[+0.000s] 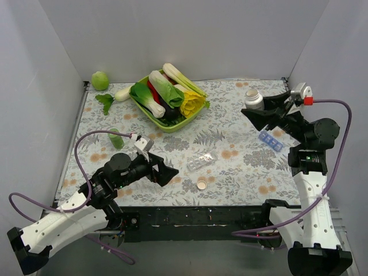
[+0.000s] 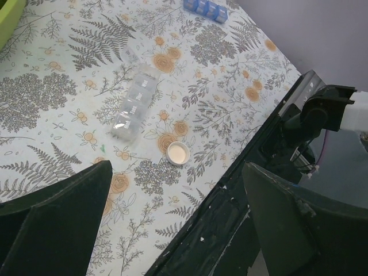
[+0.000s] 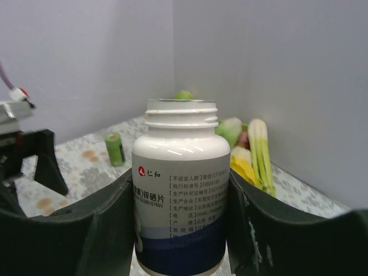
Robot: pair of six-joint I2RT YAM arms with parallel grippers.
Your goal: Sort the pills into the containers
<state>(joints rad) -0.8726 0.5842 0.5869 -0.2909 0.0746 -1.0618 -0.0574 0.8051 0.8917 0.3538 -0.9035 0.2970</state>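
Observation:
The clear pill-organiser strip [image 1: 202, 161] lies on the floral cloth at mid-table and shows in the left wrist view [image 2: 135, 106], lids shut. A white bottle cap [image 1: 202, 184] lies just in front of it [image 2: 177, 153]. My right gripper [image 1: 257, 112] is shut on an upright, uncapped white pill bottle [image 1: 254, 99] with a blue band [image 3: 181, 190], fingers pressed on both its sides [image 3: 179, 178]. My left gripper [image 1: 167, 172] is open and empty, well above the cloth, left of the cap. No loose pills show.
A blue pill organiser [image 1: 270, 140] lies near the right arm [image 2: 206, 8]. A green tray of vegetables [image 1: 193, 117] stands at the back centre. A small green bottle [image 1: 117, 138] stands left [image 3: 114, 148]. A green ball [image 1: 100, 80] sits in the back left corner.

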